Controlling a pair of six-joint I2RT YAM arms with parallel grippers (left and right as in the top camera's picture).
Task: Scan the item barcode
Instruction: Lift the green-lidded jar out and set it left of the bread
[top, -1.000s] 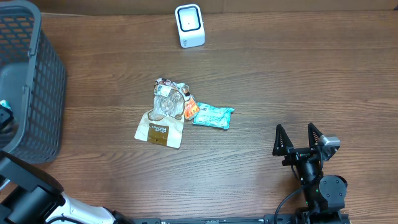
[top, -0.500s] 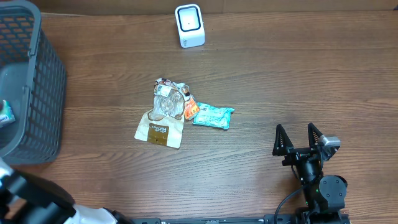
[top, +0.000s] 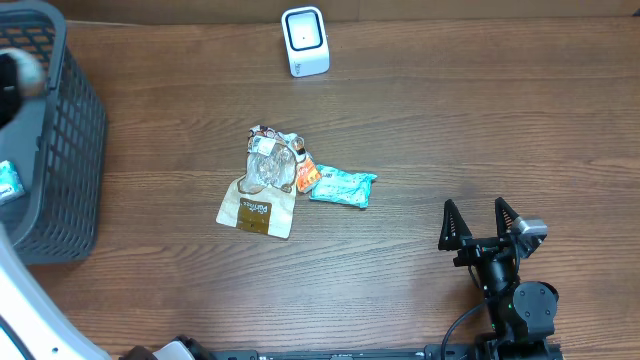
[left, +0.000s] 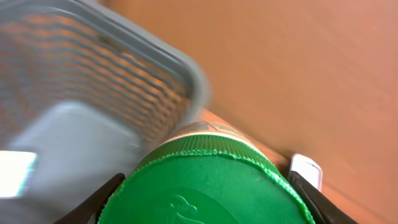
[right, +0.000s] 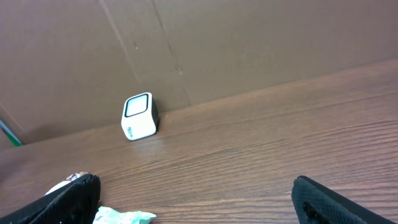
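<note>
My left tool (left: 205, 202) pinches a green-capped jar (left: 211, 180) by its sides, probably leaving the label free to face the scanner (top: 305, 42). That arm hangs raised over the basket (top: 70, 150), well apart from the scanner. My right tool (top: 480, 222) rests spread above the surface (top: 450, 120).

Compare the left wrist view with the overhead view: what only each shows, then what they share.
Only the left wrist: the green lid of the container clamped in the left gripper. Only the overhead: the snack packets mid-table and the open right gripper. Both: the container itself, the grey mesh basket, the wooden table, and perhaps the white scanner, half hidden behind the lid in the wrist view.
</note>
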